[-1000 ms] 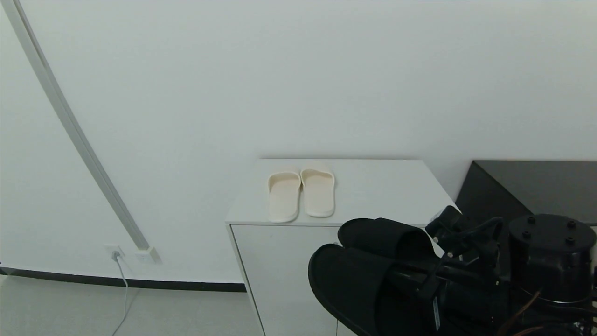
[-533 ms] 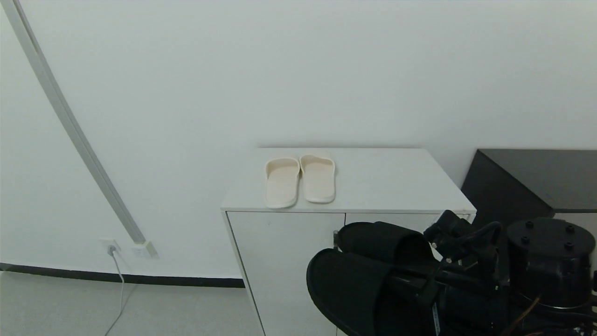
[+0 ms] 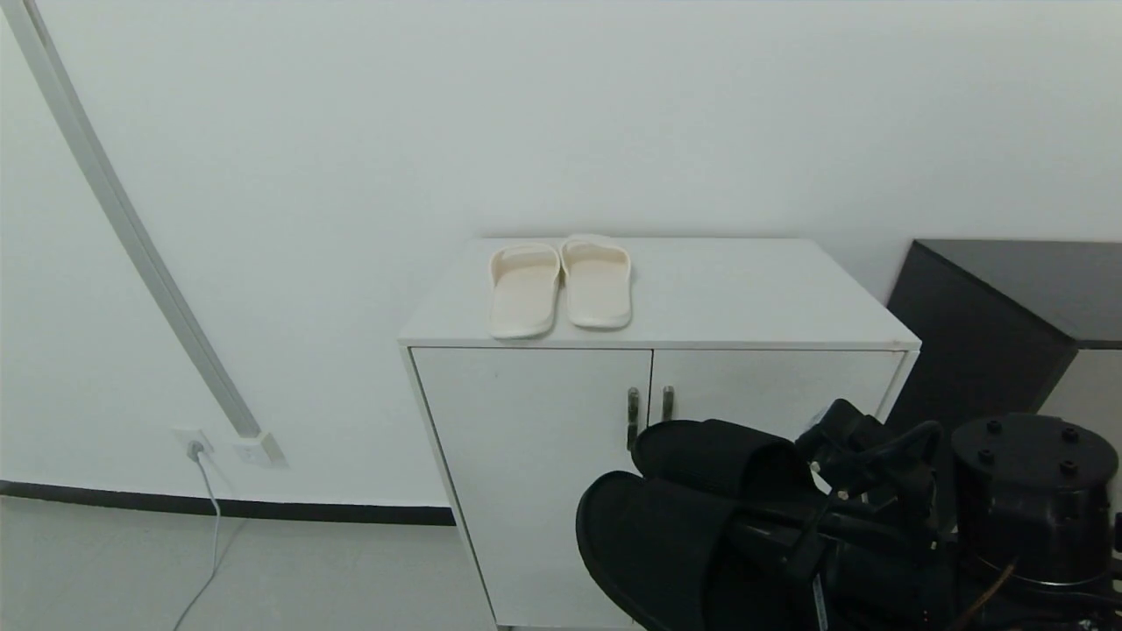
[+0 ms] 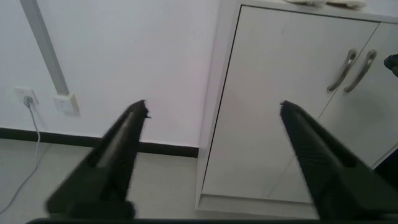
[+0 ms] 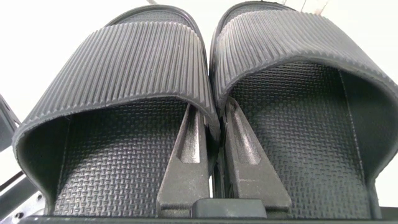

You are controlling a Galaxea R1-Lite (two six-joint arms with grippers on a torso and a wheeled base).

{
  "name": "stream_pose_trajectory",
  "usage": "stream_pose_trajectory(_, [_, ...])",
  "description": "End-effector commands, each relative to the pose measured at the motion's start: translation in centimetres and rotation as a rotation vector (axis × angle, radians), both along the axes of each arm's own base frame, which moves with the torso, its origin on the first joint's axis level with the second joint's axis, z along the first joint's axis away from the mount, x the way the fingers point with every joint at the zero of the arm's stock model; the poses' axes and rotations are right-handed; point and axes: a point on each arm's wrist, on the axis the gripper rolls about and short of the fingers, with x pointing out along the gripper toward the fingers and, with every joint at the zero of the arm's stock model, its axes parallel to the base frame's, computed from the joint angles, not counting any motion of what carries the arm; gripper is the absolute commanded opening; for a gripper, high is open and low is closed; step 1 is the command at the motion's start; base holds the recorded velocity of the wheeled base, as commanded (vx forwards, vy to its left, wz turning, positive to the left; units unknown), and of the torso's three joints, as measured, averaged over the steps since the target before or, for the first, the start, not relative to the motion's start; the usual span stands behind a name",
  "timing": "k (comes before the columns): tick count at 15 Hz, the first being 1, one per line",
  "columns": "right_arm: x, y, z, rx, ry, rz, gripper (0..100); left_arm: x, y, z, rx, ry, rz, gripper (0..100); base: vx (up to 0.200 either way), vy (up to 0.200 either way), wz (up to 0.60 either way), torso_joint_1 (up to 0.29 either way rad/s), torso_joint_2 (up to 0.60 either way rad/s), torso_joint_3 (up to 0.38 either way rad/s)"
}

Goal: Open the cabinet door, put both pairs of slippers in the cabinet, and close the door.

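Note:
A white two-door cabinet (image 3: 535, 456) stands against the wall with both doors closed and two metal handles (image 3: 633, 414) at the middle. A cream pair of slippers (image 3: 561, 282) lies on its top. My right gripper (image 5: 215, 155) is shut on the black pair of slippers (image 3: 692, 508), pinching their inner edges together, low in front of the right door. My left gripper (image 4: 211, 109) is open, empty, and faces the cabinet's left door (image 4: 273, 106) and handles (image 4: 351, 68) from the left.
A black piece of furniture (image 3: 999, 324) stands right of the cabinet. A grey conduit (image 3: 131, 237) runs down the wall to a socket (image 3: 195, 447) with a cable, left of the cabinet. Grey floor (image 3: 219, 570) lies open there.
The camera has moved: the cabinet now sits higher in the picture, and its doors and handles have come into sight. The black slippers stay held in the right gripper.

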Motion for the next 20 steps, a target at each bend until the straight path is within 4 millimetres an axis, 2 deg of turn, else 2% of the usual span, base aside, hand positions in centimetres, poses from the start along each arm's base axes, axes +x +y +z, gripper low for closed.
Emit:
stream_pose_trajectory(1, [-0.07, 0.06, -0.13, -0.003, 0.004, 0.004, 0, 0.01, 0.0, 0.0, 0.002, 0.002, 0.001, 100, 0.0, 0.0, 0.0, -0.212, 0.52, 0.32])
stream_pose_trajectory(12, [-0.14, -0.01, -0.35, -0.011, 0.009, 0.006, 0, 0.01, 0.0, 0.0, 0.005, 0.003, -0.001, 100, 0.0, 0.0, 0.0, -0.163, 0.49, 0.326])
stream_pose_trajectory(17, [-0.28, -0.11, -0.61, -0.03, 0.004, 0.014, 0, 0.01, -0.04, 0.04, 0.02, 0.003, -0.017, 100, 0.0, 0.0, 0.0, -0.099, 0.45, 0.358])
stream_pose_trajectory(20, [-0.28, -0.11, -0.61, -0.031, 0.003, 0.014, 0, 0.49, 0.02, 0.17, 0.028, 0.064, -0.055, 100, 0.0, 0.0, 0.0, -0.038, 0.45, 0.393])
